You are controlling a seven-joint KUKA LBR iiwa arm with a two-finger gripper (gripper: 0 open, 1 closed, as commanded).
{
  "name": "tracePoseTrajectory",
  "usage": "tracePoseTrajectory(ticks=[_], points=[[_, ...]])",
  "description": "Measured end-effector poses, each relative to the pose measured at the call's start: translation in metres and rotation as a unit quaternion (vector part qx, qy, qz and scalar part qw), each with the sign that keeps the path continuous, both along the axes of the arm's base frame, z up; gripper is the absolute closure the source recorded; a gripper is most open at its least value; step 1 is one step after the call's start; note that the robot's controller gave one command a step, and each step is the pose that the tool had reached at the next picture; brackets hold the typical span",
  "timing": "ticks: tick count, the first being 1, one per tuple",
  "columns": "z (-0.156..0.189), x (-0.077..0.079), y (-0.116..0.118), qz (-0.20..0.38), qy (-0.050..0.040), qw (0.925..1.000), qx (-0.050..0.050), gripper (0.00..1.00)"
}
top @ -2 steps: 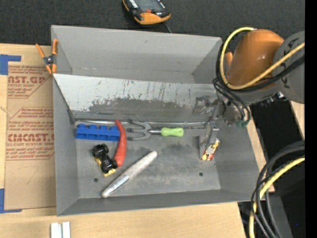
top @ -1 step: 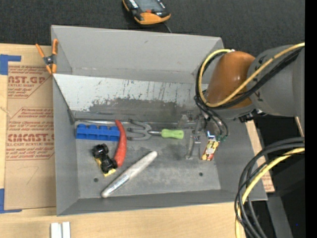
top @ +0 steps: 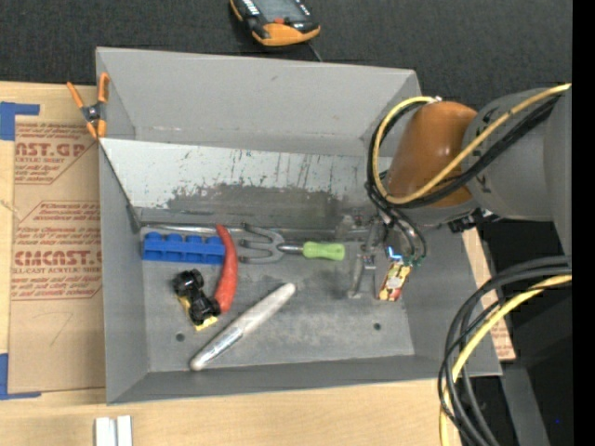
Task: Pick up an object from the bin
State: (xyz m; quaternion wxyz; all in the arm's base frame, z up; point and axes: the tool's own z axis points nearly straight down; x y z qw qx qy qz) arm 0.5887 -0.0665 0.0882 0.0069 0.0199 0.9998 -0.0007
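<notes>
while near arm, green-handled tool

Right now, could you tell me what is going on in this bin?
A robot arm reaches into the grey bin from the right. Its tool is down near the floor on the right side, just beside the green handle of a metal utensil. I can't see anything held yet. To the left lie a blue block, a red curved piece, a black and yellow toy car and a silver stick.

Even, moderately bright light from above leaves soft, short shadows on the floor of the bin.
</notes>
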Motion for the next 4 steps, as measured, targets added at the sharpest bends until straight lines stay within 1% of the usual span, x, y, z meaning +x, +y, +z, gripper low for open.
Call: tracePoseTrajectory(ticks=[1,2,3,4], points=[[-0.019,-0.008,0.006,-0.012,0.0030,0.9999,0.002,0.00],[-0.017,-0.012,-0.005,-0.130,-0.0010,0.9915,0.003,0.00],[-0.009,-0.012,0.004,-0.016,0.0013,0.9999,0.002,0.00],[-0.018,-0.031,0.022,-0.229,-0.0013,0.9733,0.004,1.00]])
